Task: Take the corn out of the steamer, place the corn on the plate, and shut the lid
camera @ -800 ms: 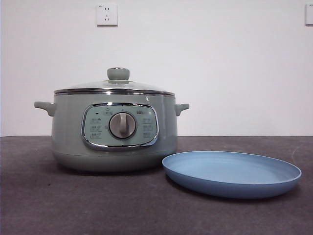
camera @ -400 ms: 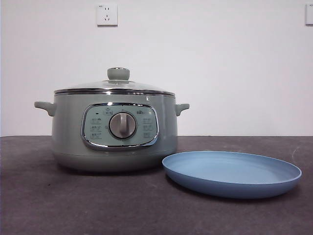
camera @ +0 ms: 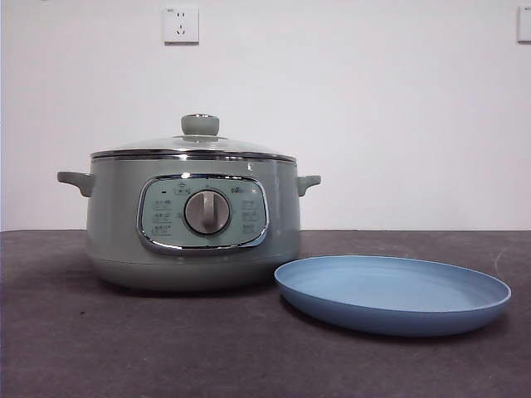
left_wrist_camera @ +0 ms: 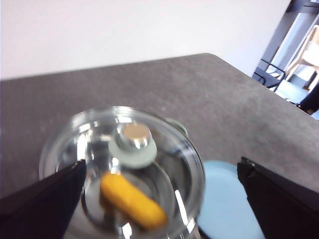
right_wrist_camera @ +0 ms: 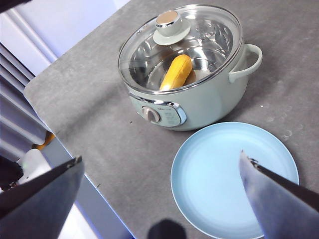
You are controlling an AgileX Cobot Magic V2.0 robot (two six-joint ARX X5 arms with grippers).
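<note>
The sage-green steamer [camera: 195, 220] stands on the dark table with its glass lid [camera: 195, 148] shut on it. Through the glass, the yellow corn [right_wrist_camera: 176, 72] lies inside the pot; it also shows in the left wrist view, corn [left_wrist_camera: 132, 199]. The light-blue plate [camera: 392, 294] rests empty to the right of the steamer. My left gripper [left_wrist_camera: 159, 199] hovers open above the lid [left_wrist_camera: 122, 164] and its knob [left_wrist_camera: 133, 142]. My right gripper [right_wrist_camera: 159, 199] hangs open high over the plate [right_wrist_camera: 234, 179], holding nothing. Neither arm shows in the front view.
A white wall with a socket [camera: 181, 25] stands behind the table. The table's edge [right_wrist_camera: 75, 164] runs close to the steamer's panel side, with a floor and chairs beyond it.
</note>
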